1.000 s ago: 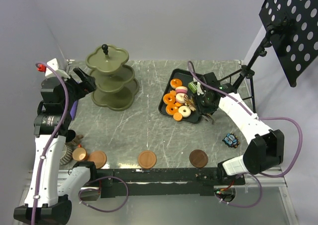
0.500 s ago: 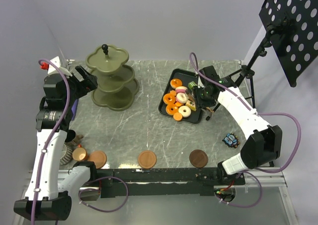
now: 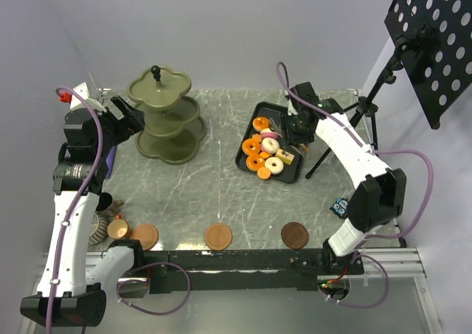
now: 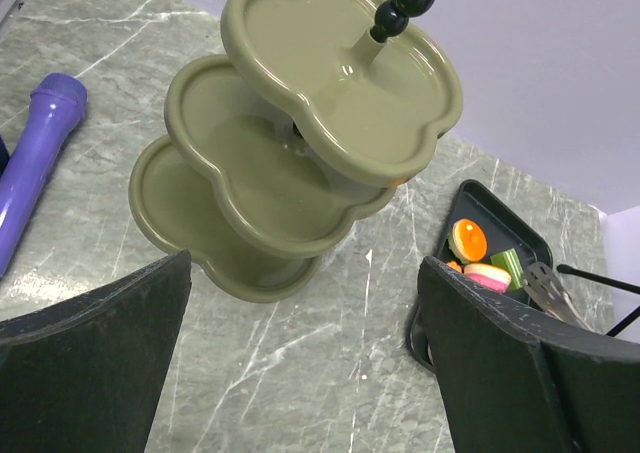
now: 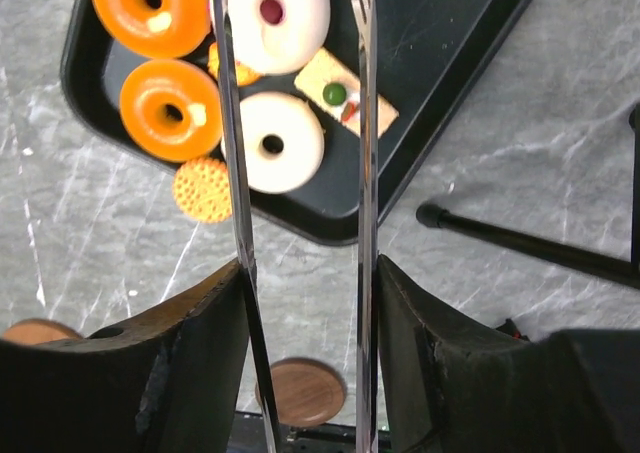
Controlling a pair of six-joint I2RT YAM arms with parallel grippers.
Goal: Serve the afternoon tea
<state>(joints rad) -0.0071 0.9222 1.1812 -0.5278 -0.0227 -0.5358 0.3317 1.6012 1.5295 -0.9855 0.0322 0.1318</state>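
The olive-green three-tier stand (image 3: pixel 166 116) (image 4: pixel 300 143) stands bare at the far left. My left gripper (image 3: pixel 125 120) (image 4: pixel 305 263) hangs open just left of it, holding nothing. Orange, pink, white and green pastries (image 3: pixel 262 150) (image 5: pixel 280 141) lie on the black tray (image 3: pixel 291 173) (image 5: pixel 440 33). My right gripper (image 3: pixel 295 127) (image 5: pixel 310 268) is half open, holding the metal tongs (image 5: pixel 232 173), whose two arms stand apart above the tray's right part. Three brown saucers (image 3: pixel 218 236) (image 5: pixel 300 391) lie along the near edge. Small cups (image 3: pixel 118 228) cluster at the near left.
A purple cylinder (image 4: pixel 35 153) lies left of the stand. A black perforated music stand (image 3: pixel 435 39) rises at the right, its tripod leg (image 5: pixel 530 243) running close to the tray. A small blue toy (image 3: pixel 341 207) sits near the right arm.
My right gripper has drawn back with the tongs from over the tray's near right corner toward its far right side. The left arm has hardly moved.
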